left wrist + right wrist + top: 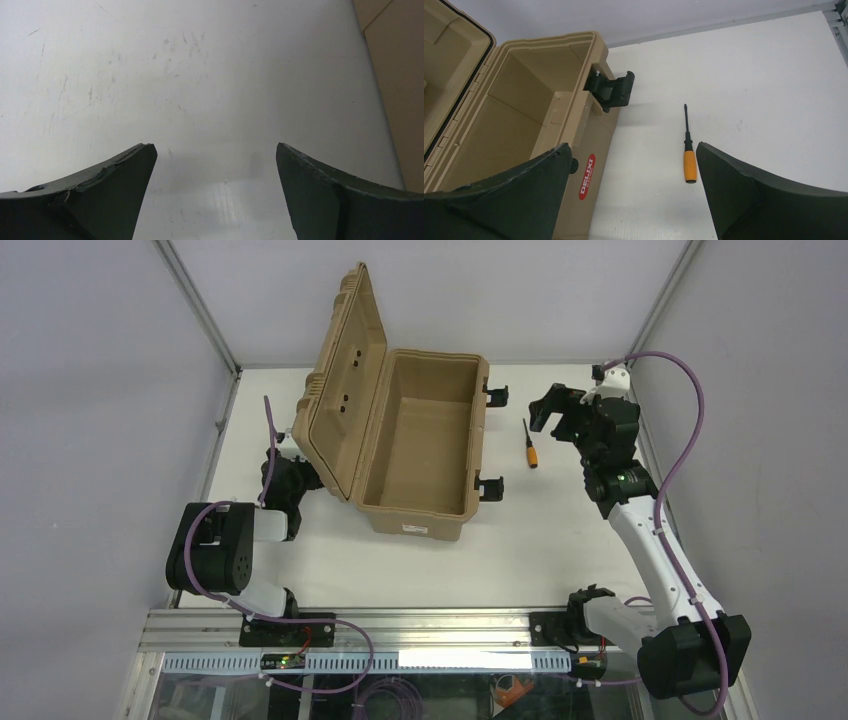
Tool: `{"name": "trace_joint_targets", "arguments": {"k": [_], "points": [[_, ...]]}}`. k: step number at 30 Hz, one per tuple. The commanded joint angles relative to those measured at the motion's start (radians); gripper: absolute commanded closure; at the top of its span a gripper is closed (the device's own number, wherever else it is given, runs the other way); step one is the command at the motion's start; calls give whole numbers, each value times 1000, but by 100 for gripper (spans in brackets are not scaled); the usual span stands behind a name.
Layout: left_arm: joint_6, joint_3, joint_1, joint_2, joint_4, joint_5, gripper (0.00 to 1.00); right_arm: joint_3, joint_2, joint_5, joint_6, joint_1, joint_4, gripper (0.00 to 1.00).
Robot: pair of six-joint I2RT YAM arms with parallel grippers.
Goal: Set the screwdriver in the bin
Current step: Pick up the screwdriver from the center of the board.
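Between the bin [599, 135] and the wide-open, empty right gripper [634, 147], the screwdriver [687, 145] lies flat on the table [764, 100]; untouched.

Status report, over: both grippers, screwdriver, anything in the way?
Left gripper open, empty. Right gripper open, empty. Screwdriver on table beside open bin. Nothing between them.

The screwdriver [530, 445] lies on the table [560, 540], right of the bin [412, 520] (near, not touching).
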Motion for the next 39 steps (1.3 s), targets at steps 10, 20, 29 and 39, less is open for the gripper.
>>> {"name": "trace_joint_targets", "arguments": {"k": [10, 20, 29, 39], "points": [[-11, -4, 5, -30, 38, 22, 1, 62, 27, 26, -2, -6, -15, 0], [-10, -4, 5, -31, 38, 22, 1, 182, 52, 55, -26, -5, -130, 1], [-10, -5, 5, -32, 38, 22, 1, 432, 148, 70, -77, -5, -350, 1], [-11, -4, 5, -30, 38, 22, 1, 743, 349, 78, -115, -5, -601, 1]]}}
